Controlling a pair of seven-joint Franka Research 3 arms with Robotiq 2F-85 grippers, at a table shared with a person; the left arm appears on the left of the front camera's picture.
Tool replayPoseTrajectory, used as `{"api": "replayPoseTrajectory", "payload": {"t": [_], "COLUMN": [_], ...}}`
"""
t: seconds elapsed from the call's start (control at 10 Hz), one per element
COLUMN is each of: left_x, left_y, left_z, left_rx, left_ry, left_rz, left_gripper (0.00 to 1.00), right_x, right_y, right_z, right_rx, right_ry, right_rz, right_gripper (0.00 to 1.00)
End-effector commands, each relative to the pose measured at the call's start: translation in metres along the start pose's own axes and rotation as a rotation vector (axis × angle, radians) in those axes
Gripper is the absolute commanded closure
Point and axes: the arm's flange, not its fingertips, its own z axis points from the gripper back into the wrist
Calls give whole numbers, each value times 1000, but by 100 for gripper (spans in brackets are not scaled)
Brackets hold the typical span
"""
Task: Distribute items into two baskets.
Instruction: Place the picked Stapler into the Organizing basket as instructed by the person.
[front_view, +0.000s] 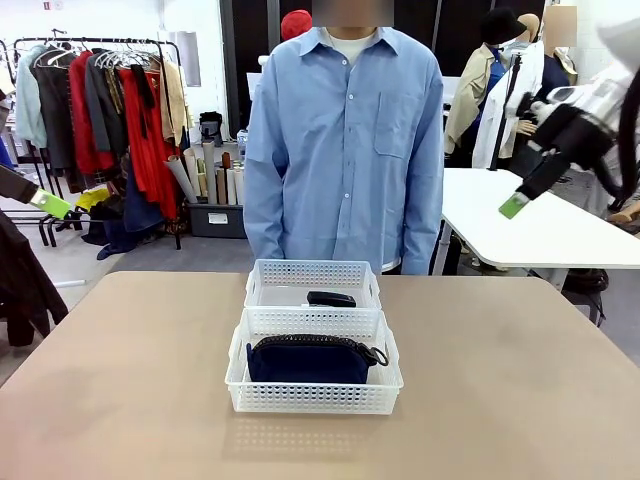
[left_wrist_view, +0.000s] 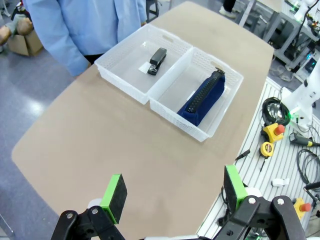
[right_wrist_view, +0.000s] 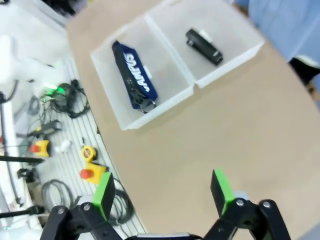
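Note:
Two white baskets stand end to end at the table's middle. The nearer, larger basket holds the navy zip pouch. In the farther basket lies the black stapler. My left gripper hovers high off the table's left side, open and empty. My right gripper hangs high at the right, also open and empty. Both are far from the baskets.
A person in a blue shirt stands at the far edge, right behind the baskets. The brown table is bare around the baskets. A white table stands back right. Tools and cables lie on a bench beside the table.

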Motion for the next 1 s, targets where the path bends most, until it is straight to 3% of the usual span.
{"api": "replayPoseTrajectory", "payload": {"t": [0.0,0.4,0.9], "left_x": [0,0,0], "left_y": [0,0,0], "left_z": [0,0,0], "left_rx": [-5,-5,-5], "left_ry": [-15,-15,-15], "left_rz": [-6,-6,-6], "left_gripper": [0,0,0], "right_x": [-32,-80,-125], "right_y": [9,40,41], "right_z": [10,19,14], "right_rx": [24,-39,-47], "right_ry": [-108,-176,-232], "right_rz": [10,17,-4], "right_gripper": [0,0,0]}}
